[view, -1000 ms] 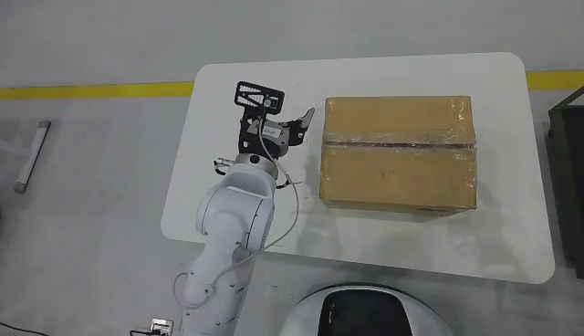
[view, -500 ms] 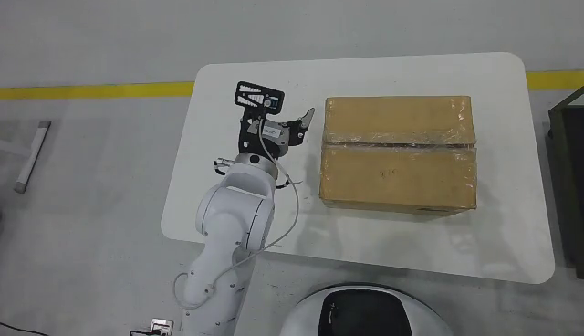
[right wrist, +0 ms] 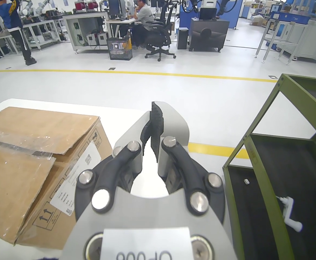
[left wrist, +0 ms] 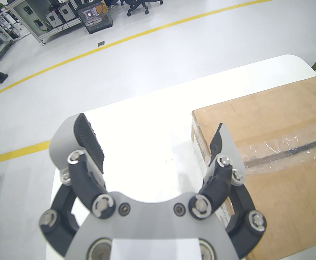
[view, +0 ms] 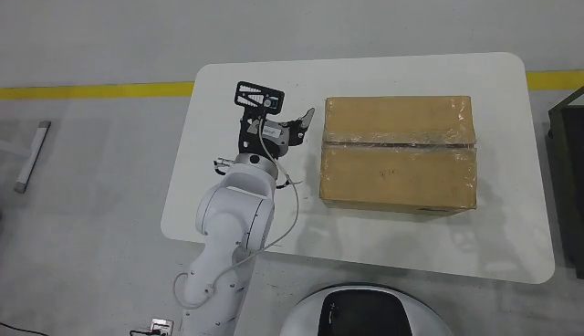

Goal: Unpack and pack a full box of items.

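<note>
Box sits just beside open left end effector; right end effector closed.

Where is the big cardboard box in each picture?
Top view: the cardboard box sits right of middle on the white table.
Left wrist view: the box lies just past one finger of the open left gripper.
Right wrist view: the box lies beside the shut right gripper, opposite the green cart.
Shared landmark: the clear tape along the box's top seam.
</note>
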`<action>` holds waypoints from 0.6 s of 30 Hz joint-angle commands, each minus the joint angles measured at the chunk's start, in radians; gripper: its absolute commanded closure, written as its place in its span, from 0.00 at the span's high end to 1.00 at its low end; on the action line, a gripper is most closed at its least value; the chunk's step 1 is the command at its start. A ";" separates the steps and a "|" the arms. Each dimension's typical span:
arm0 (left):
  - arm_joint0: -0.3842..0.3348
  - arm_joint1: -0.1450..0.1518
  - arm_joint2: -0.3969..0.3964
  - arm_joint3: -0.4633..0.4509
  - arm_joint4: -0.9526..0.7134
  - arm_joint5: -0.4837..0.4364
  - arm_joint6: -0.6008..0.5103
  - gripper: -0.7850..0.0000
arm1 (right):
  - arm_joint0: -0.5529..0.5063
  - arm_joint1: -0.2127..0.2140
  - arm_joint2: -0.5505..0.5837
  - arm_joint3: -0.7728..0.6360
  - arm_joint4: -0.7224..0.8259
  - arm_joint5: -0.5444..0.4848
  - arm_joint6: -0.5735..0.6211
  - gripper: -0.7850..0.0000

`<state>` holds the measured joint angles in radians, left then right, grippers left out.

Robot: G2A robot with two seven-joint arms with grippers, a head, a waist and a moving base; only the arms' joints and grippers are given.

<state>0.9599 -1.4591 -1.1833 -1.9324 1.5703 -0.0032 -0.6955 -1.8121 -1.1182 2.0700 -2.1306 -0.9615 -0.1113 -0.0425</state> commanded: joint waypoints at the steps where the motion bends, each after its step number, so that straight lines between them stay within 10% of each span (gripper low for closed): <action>1: 0.000 0.000 0.000 0.000 0.000 0.000 0.000 1.00 | 0.001 -0.001 -0.006 0.007 -0.010 -0.004 0.005 0.00; 18: 0.000 0.000 0.000 0.000 0.000 0.000 0.000 1.00 | 0.016 -0.008 -0.077 0.095 -0.097 -0.056 0.011 0.00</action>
<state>0.9599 -1.4591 -1.1833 -1.9324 1.5703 -0.0032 -0.6955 -1.7961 -1.1258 1.9922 -2.0352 -1.0588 -0.1674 -0.0321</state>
